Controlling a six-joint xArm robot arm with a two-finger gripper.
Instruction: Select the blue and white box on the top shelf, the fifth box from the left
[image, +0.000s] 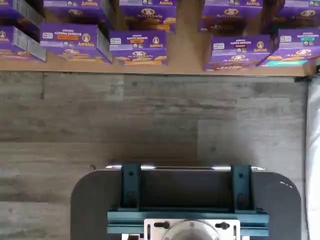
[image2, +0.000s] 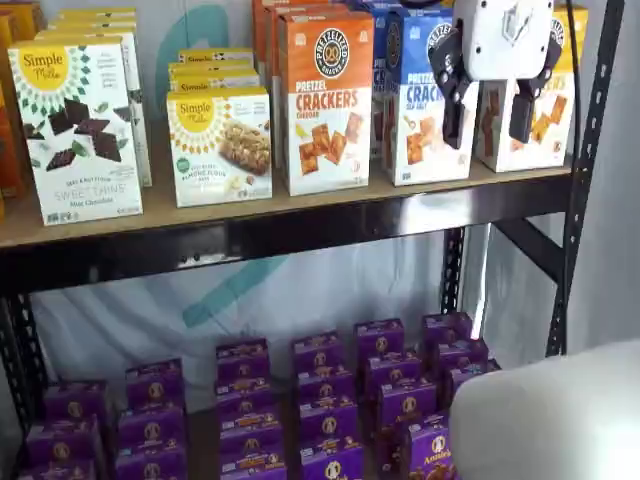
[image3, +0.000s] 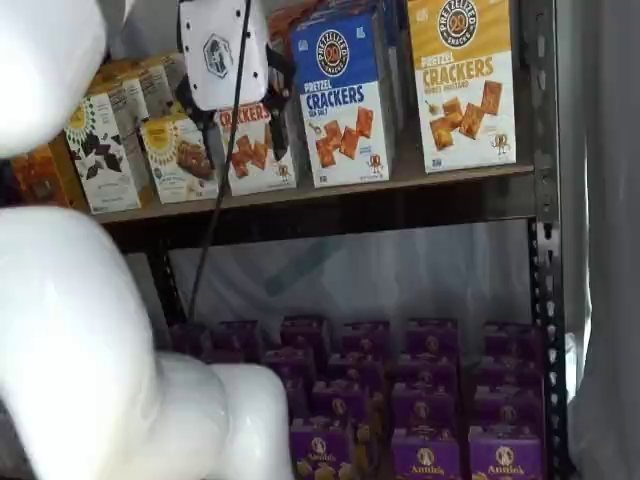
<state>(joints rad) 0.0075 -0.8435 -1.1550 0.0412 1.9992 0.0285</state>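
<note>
The blue and white box stands upright on the top shelf, between an orange-topped Cheddar box and a yellow-topped cracker box. It also shows in a shelf view. My gripper hangs in front of the shelf, open and empty, with a plain gap between its black fingers. One finger overlaps the blue box's right edge and the other overlaps the yellow-topped box. In a shelf view its white body covers the orange box. The wrist view shows neither the box nor the fingers.
Simple Mills boxes stand at the shelf's left. Several purple Annie's boxes fill the lower level and show in the wrist view past grey floor. A black upright stands at right. The white arm fills a shelf view's left.
</note>
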